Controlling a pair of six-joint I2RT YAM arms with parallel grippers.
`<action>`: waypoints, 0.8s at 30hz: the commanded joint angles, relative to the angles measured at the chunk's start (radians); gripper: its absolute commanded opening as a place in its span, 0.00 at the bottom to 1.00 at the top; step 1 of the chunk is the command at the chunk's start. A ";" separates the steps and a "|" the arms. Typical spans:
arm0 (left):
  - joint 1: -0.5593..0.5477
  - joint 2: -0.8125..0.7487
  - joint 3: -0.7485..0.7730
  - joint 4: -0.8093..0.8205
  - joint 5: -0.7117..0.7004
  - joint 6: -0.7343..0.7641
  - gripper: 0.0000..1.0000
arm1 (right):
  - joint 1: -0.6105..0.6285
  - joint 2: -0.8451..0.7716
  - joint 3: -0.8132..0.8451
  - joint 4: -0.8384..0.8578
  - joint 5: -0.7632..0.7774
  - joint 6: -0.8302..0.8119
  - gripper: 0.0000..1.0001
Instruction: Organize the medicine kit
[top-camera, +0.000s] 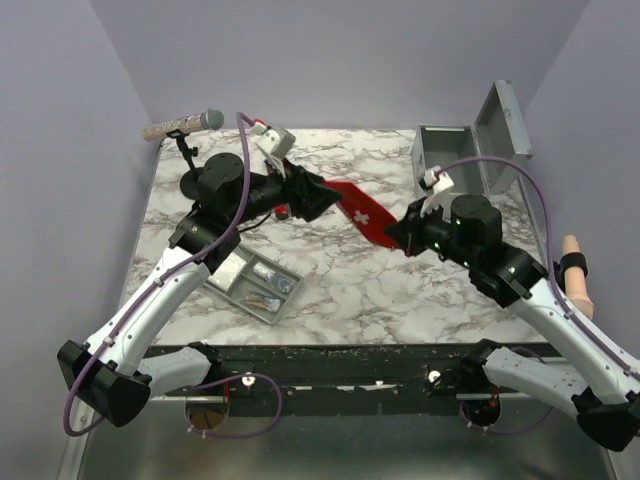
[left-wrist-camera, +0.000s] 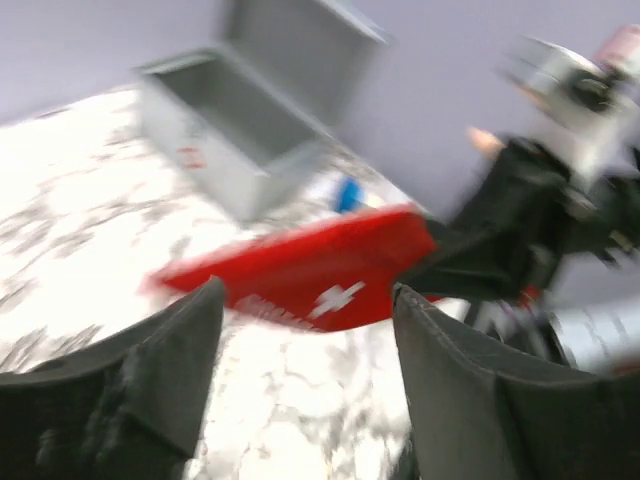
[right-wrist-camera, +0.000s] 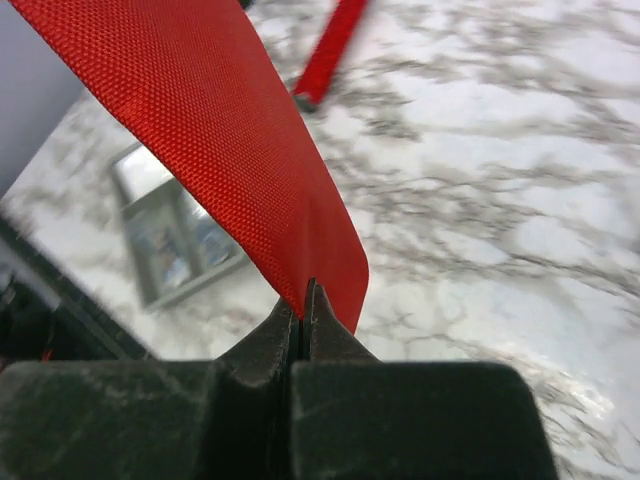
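While right jaws pinch the red pouch (top-camera: 362, 214), left jaws stand open.

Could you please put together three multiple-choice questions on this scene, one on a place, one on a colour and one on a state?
1. Where on the table does the medicine kit stand in the top view?
A. far right corner
B. near left corner
C. centre

2. What colour is the pouch with the white cross?
A. blue
B. red
C. green

3. How is the right gripper?
A. wide open
B. shut on nothing
C. shut on the pouch

Answers: 1 A, the open grey box sits at the far right of the marble top. 2 B, its fabric is bright red in every view. 3 C, the right wrist view shows it pinching the fabric's edge.
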 joint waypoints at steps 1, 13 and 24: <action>0.083 -0.002 -0.042 -0.096 -0.674 -0.204 0.84 | -0.043 0.175 0.224 -0.161 0.448 0.110 0.01; 0.108 -0.123 -0.396 0.020 -0.696 -0.473 0.87 | -0.465 0.587 0.597 -0.224 0.465 0.211 0.01; 0.108 -0.220 -0.541 0.070 -0.632 -0.447 0.85 | -0.542 0.919 0.868 -0.252 0.436 0.065 0.01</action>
